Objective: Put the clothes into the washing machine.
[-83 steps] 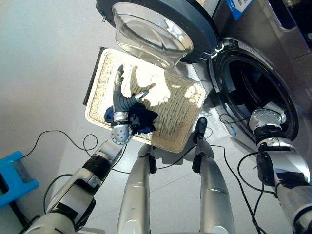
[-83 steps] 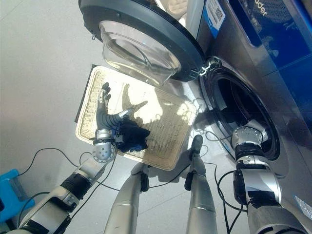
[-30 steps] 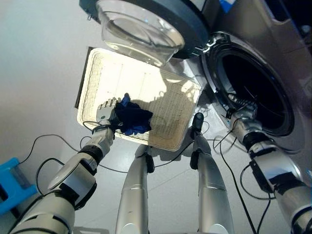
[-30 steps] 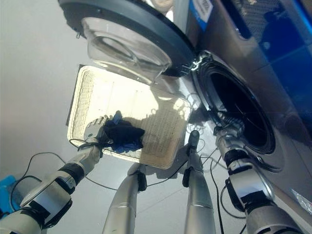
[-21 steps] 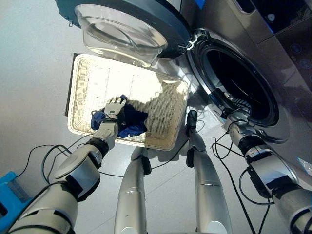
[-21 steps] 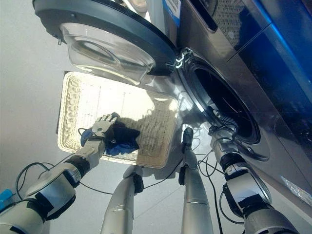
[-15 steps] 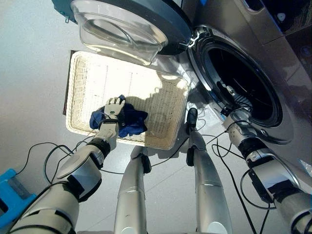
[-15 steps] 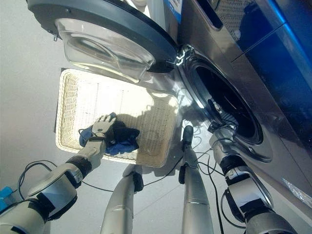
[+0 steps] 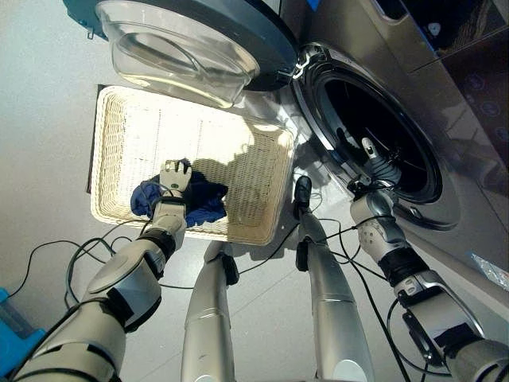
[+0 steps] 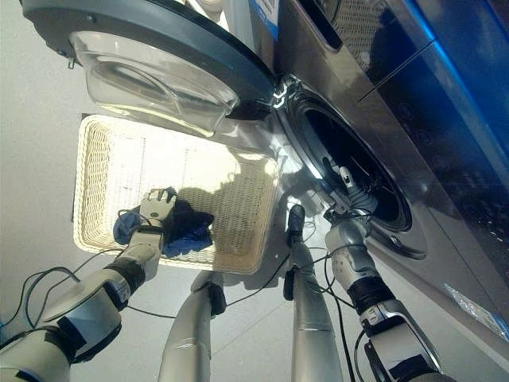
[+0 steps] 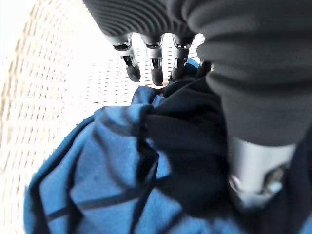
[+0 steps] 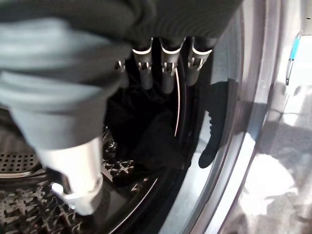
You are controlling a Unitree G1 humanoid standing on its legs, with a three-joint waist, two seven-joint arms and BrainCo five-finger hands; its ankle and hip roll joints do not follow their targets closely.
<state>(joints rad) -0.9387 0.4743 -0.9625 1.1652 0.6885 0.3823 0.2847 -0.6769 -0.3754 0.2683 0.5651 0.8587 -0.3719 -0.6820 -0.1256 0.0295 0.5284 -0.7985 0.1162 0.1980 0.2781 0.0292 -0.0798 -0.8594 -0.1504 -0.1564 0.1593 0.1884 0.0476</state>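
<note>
A blue and dark bundle of clothes (image 9: 203, 204) lies at the near side of a pale wicker basket (image 9: 143, 131) on the floor. My left hand (image 9: 175, 177) rests on top of it with the fingers (image 11: 153, 68) straight across the cloth (image 11: 97, 165), open. The washing machine's round opening (image 9: 374, 111) gapes to the right of the basket. My right hand (image 9: 372, 163) is at its lower rim, open, with the fingers (image 12: 168, 73) pointing into the drum, where a dark heap (image 12: 148, 141) lies.
The machine's glass door (image 9: 183, 40) hangs open over the basket's far side. The machine's steel front (image 9: 469, 199) runs down the right. A blue box (image 9: 9, 330) stands at the lower left on the grey floor (image 9: 40, 119).
The camera has shifted. My left hand, raised over the basket 2.8 s ago, has come down onto the clothes. My right hand has moved down at the drum's rim.
</note>
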